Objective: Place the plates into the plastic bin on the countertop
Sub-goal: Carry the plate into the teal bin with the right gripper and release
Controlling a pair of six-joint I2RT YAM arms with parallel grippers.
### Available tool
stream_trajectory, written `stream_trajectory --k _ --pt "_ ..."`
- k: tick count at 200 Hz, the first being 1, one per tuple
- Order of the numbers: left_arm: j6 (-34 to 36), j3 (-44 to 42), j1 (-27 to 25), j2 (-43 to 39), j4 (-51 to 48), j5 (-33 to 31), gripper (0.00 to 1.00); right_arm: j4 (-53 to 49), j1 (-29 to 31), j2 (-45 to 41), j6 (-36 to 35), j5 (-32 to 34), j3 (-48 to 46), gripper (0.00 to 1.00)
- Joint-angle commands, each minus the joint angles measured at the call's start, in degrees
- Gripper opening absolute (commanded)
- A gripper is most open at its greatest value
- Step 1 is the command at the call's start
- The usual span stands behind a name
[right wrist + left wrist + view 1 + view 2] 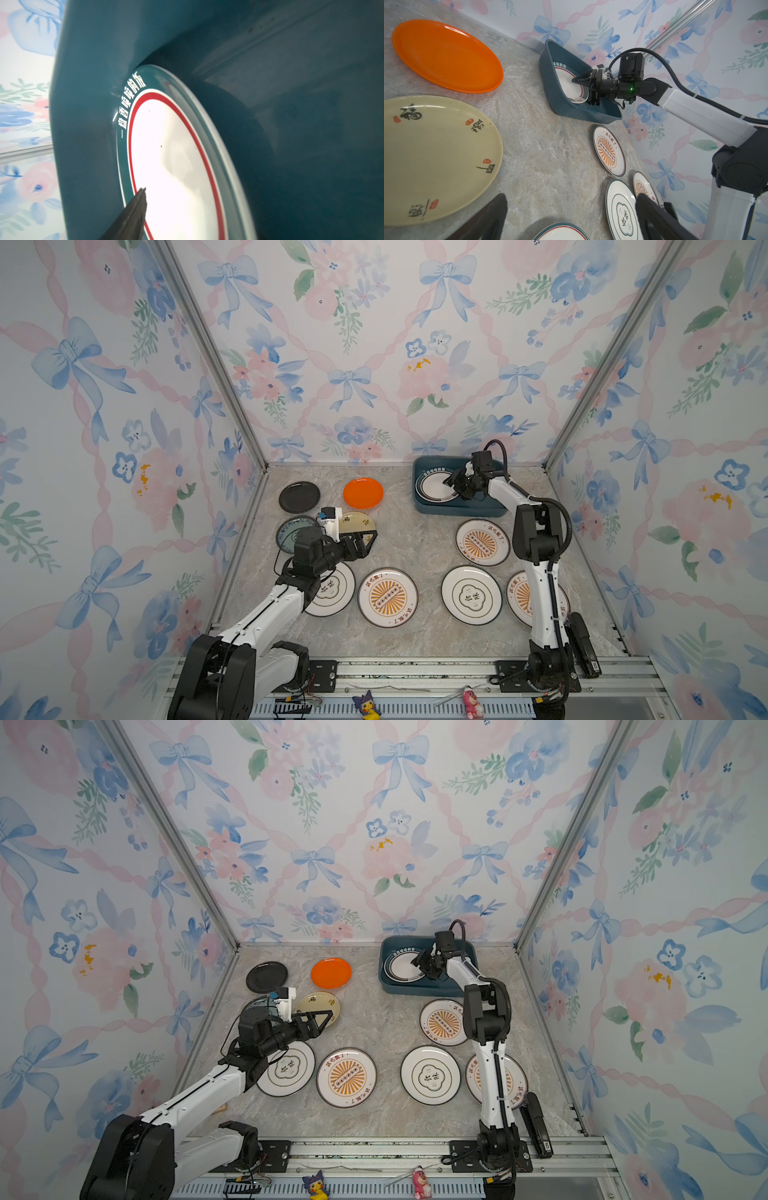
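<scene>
Plate [176, 166] in plastic bin [87, 62], white Chinese lettering [128, 99] on it, left gripper [571, 197] apart, right gripper [576, 80] unclear.

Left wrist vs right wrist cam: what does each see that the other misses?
Left wrist only: orange plate, yellow plate, a sunburst plate on the countertop, the whole right gripper. Right wrist only: the plastic bin, its bare inside close up. Both: the dark-rimmed plate with rim lettering, lying in that bin.

Left arm [266, 614] and right arm [540, 597]: white shells between chunky black joints; a ribbed black cable [720, 107] runs along the right one, green light [631, 89] by its wrist
</scene>
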Motion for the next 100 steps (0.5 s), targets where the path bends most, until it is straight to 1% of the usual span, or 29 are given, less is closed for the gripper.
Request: stream_trajectory --k 1,6,13,60,82,100 --pt "2.1 -0.6 -0.4 -1.4 -1.0 -1.1 0.98 -12.8 0.6 -1.5 -5.9 8.7 1.7 0.59" --pt "2.2 -0.6 -0.5 -1.4 -1.2 -1.4 0.98 -13.6 0.6 -1.7 -6.0 9.5 1.9 0.6" --pt "2.4 -0.5 -0.6 -1.3 -1.5 -1.7 0.98 -14.6 0.6 -2.0 -8.2 10.6 1.9 0.6" --pt "2.9 -0.1 -1.8 -0.4 -1.7 -1.6 0.98 -17.0 0.6 -5.4 -12.2 15.9 0.3 0.61" --pt "3.5 0.0 -3.0 -0.4 -1.7 -1.4 0.98 -16.3 0.7 -9.6 -13.9 18.5 -2.4 0.61" --pt "4.8 0.6 -5.6 0.1 -1.7 -1.3 0.98 -14.3 0.8 -15.8 -15.3 20.0 -6.6 0.61"
